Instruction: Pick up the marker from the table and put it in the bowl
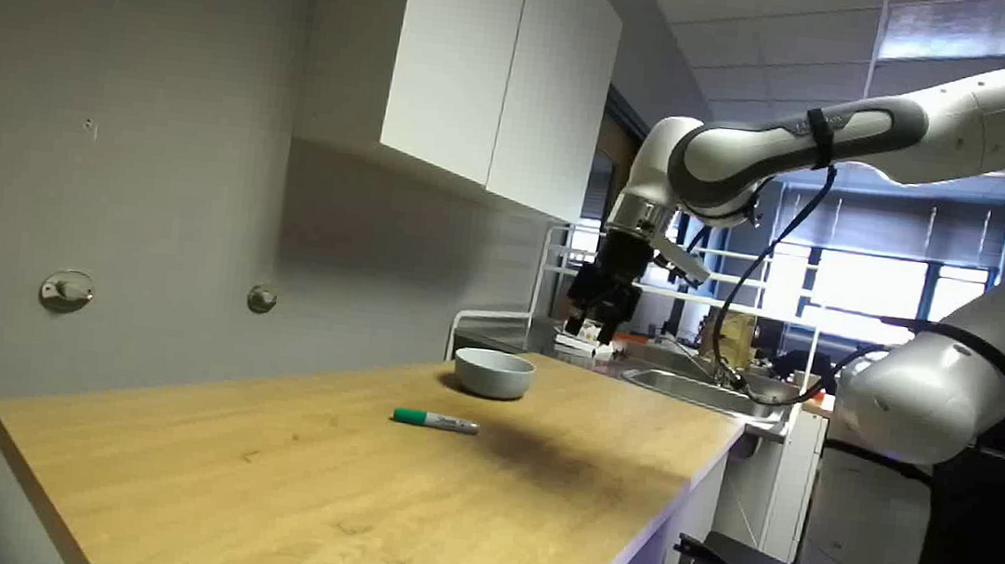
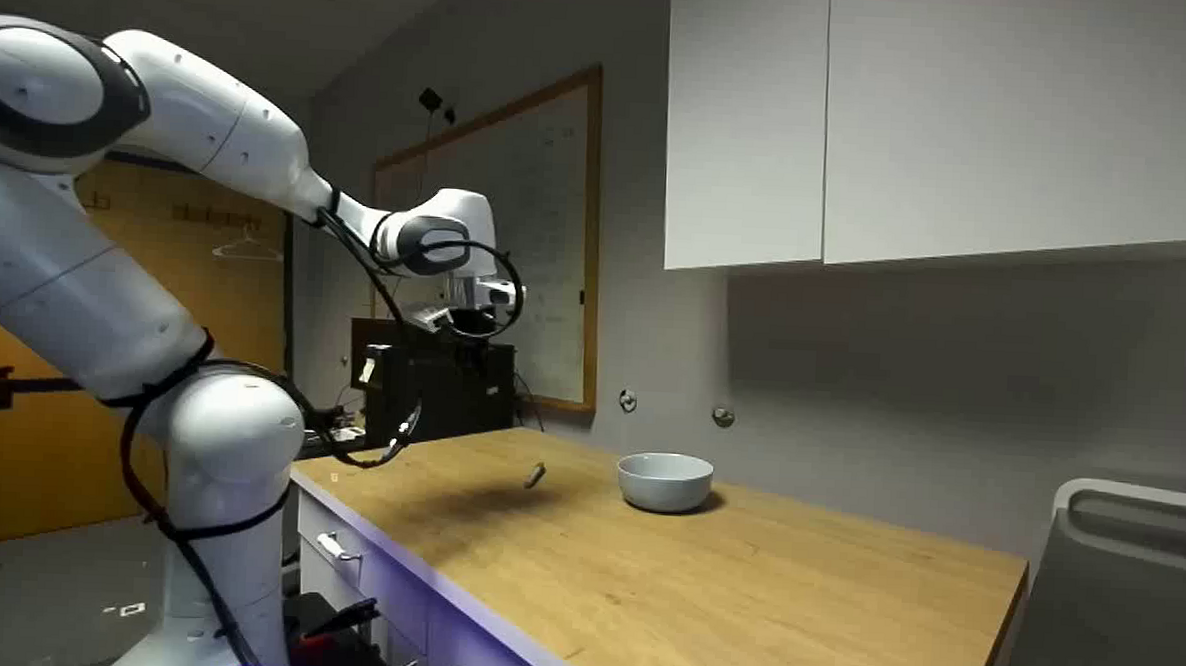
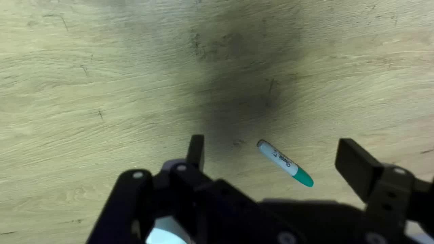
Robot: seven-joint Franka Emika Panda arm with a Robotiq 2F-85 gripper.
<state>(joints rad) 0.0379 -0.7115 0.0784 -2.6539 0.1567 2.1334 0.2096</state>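
Observation:
The marker, white with a green cap, lies on the wooden table [image 1: 304, 485]; it shows in both exterior views [image 1: 436, 421] [image 2: 535, 476] and in the wrist view [image 3: 284, 163]. The grey bowl [image 1: 494, 375] stands upright on the table near the wall, a short way from the marker, and shows in an exterior view [image 2: 664, 483]. Part of it shows behind the gripper in the wrist view [image 3: 166, 234]. My gripper [image 3: 271, 145] is open and empty, high above the table. The marker appears between its fingers in the wrist view, well below them. In an exterior view the gripper blends into a dark background.
White wall cabinets [image 1: 487, 75] hang above the back of the table. A metal sink [image 1: 696, 391] and a white rack [image 1: 499, 316] lie beyond its end. The wall [image 2: 911, 387] runs along the back edge. A cable [image 2: 366, 263] loops off the arm.

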